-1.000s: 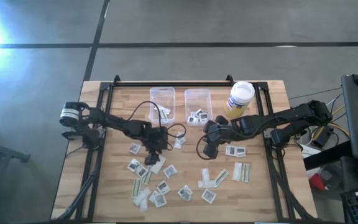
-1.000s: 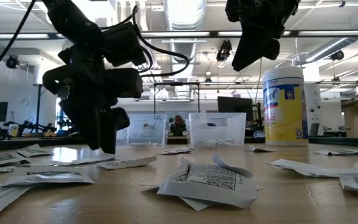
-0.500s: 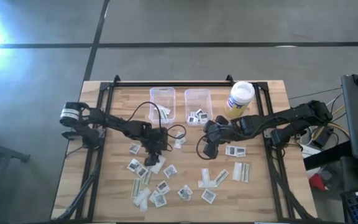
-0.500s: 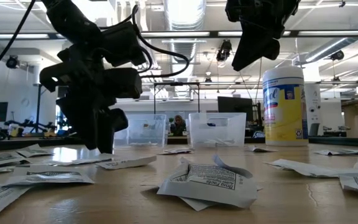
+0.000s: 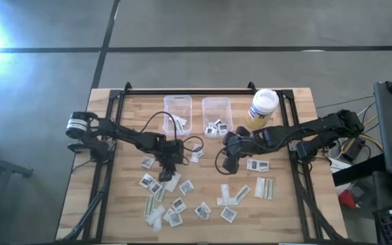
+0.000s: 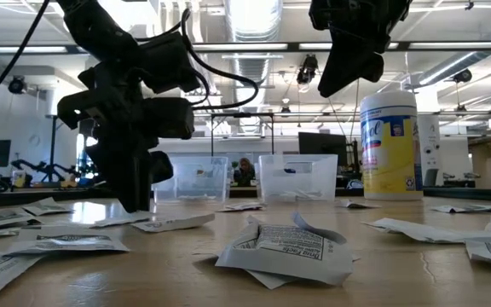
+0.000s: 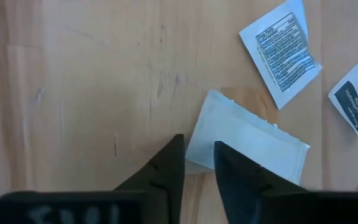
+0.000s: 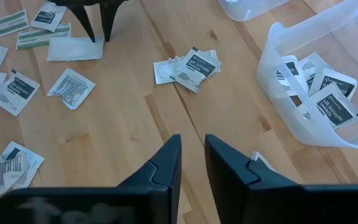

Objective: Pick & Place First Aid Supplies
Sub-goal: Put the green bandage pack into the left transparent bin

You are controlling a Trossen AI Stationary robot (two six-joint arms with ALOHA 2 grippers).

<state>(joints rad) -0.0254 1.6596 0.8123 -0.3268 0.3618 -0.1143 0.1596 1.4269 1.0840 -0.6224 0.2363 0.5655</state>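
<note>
Several first aid supplies (image 5: 175, 204), small flat packets, lie scattered over the wooden table's near half. My left gripper (image 7: 197, 146) points steeply down at the left-centre, at a plain white packet (image 7: 247, 143) that lies flat on the wood. Its fingers are drawn close together at that packet's corner. My right gripper (image 8: 193, 140) hangs well above the table right of centre. Its fingers stand a little apart with only bare wood showing between them. My left gripper comes from above, slanting, onto the white packet's corner (image 7: 194, 163). One fingertip (image 7: 219, 149) stands on the packet and the other (image 7: 178, 142) on the wood beside its edge, so the corner lies in the narrow gap. The packet lies flat on the table.
Two clear bins (image 5: 177, 103) (image 5: 217, 102) stand side by side at the far middle, both holding a few packets. A white-lidded jar (image 5: 263, 107) stands to their right. A small heap of packets (image 8: 188, 65) lies between the two arms.
My left gripper has stayed in place and its fingers have come together from about half open to a narrow gap over the white packet's corner. The packet has not moved.
</note>
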